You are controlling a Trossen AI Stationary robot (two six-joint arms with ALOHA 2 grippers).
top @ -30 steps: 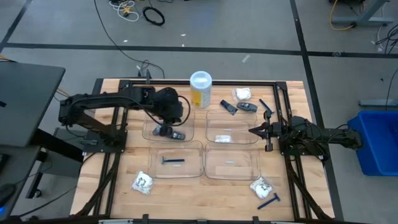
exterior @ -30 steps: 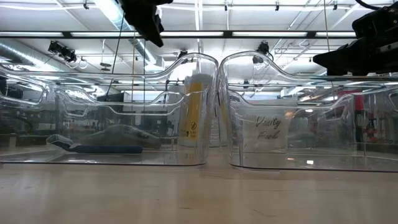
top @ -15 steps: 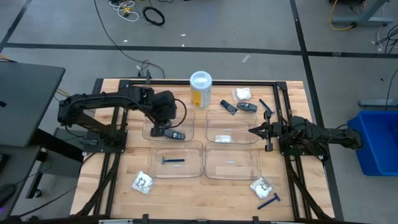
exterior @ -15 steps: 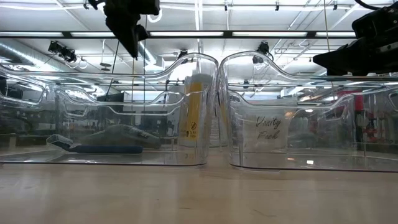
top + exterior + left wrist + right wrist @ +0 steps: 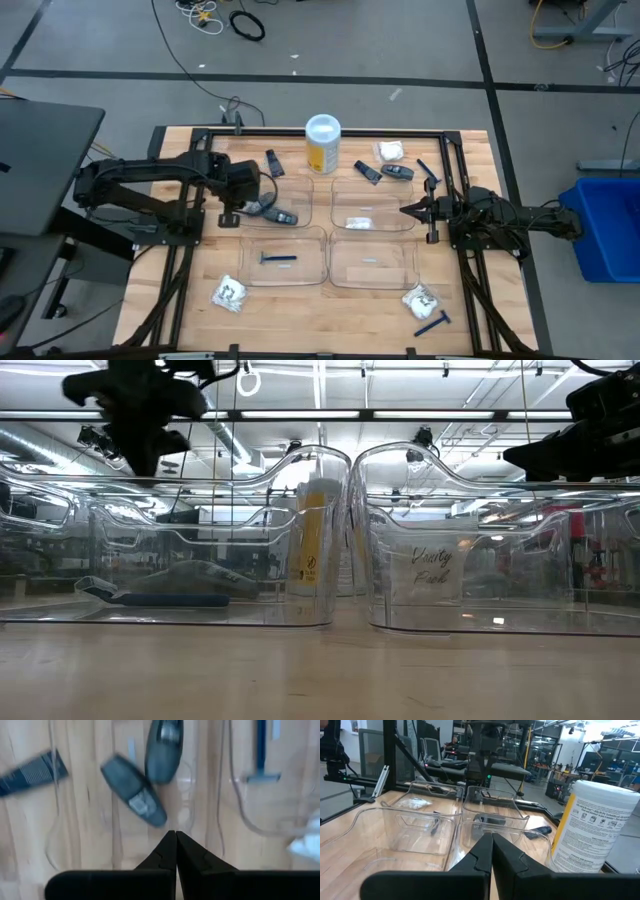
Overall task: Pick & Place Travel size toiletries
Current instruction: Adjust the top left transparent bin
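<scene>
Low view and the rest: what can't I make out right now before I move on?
- Back trays' contents: low view, blurred behind the front trays' clear walls.
- Right pincer: low view cuts it off at the right edge.
- Item in the front right tray: high view, too small to name.
- Dark blue tube: left wrist view, cut by the picture's edge.

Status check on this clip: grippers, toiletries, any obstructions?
Left gripper shut, empty, at far-left tray's outer edge. Right gripper shut, parked beside far-right tray. Two grey sticks in far-left tray. Nothing blocking.
</scene>
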